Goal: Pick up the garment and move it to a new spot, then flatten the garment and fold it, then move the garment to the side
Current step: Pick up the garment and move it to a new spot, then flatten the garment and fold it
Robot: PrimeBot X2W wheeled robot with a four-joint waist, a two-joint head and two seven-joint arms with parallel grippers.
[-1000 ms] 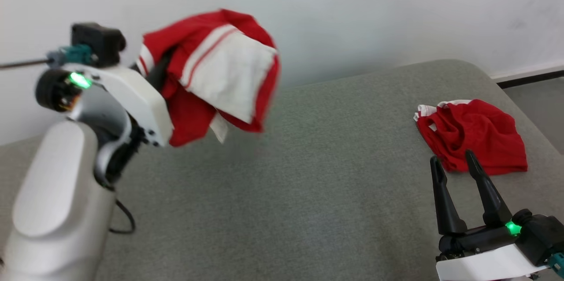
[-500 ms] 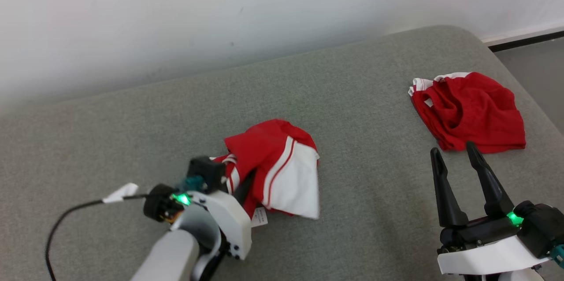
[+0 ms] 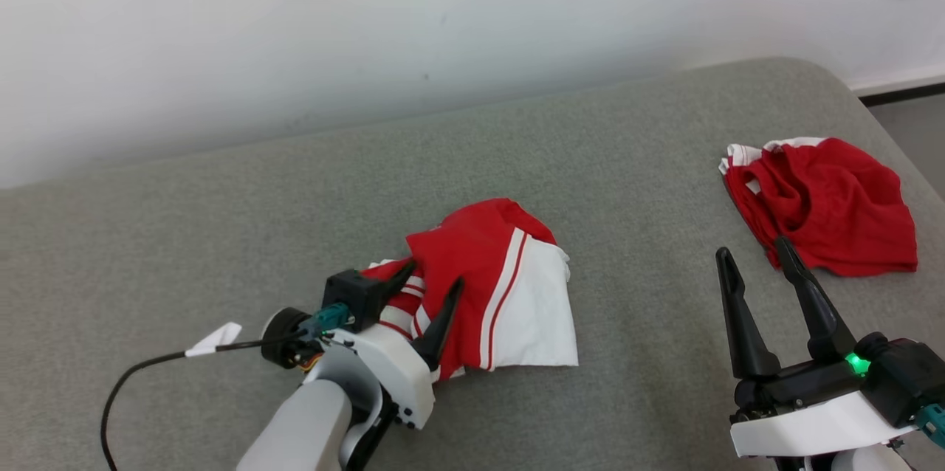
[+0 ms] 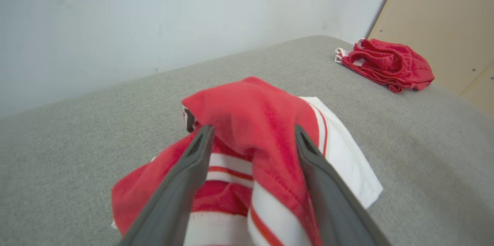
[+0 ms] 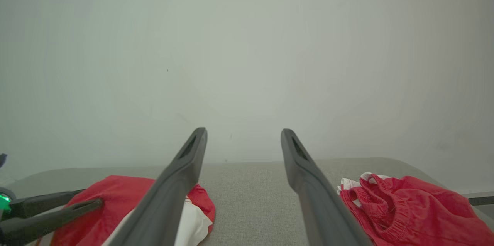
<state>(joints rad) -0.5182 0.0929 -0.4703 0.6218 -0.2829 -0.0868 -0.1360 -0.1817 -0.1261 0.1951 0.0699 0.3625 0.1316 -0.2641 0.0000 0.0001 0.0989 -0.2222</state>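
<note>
The garment (image 3: 509,294) is a crumpled red and white piece with striped trim, lying in a heap on the grey padded surface (image 3: 221,220) near the front middle. My left gripper (image 3: 435,272) is open, its two dark fingers spread on either side of the heap's near end. In the left wrist view the garment (image 4: 251,122) bulges up between the parted fingers of my left gripper (image 4: 253,128). My right gripper (image 3: 751,247) hovers open at the front right with nothing in it. The right wrist view shows my right gripper (image 5: 243,130) and the garment (image 5: 115,196) low on the left.
A second red garment (image 3: 827,205) lies bunched near the surface's far right corner, just beyond my right fingertips. A black cable (image 3: 133,375) trails from my left wrist. A pale wall backs the surface, and floor (image 3: 915,131) shows past its right edge.
My left arm swung the garment down from the air onto the surface, then its fingers parted and let it go. The head camera shifted. The right gripper stayed put.
</note>
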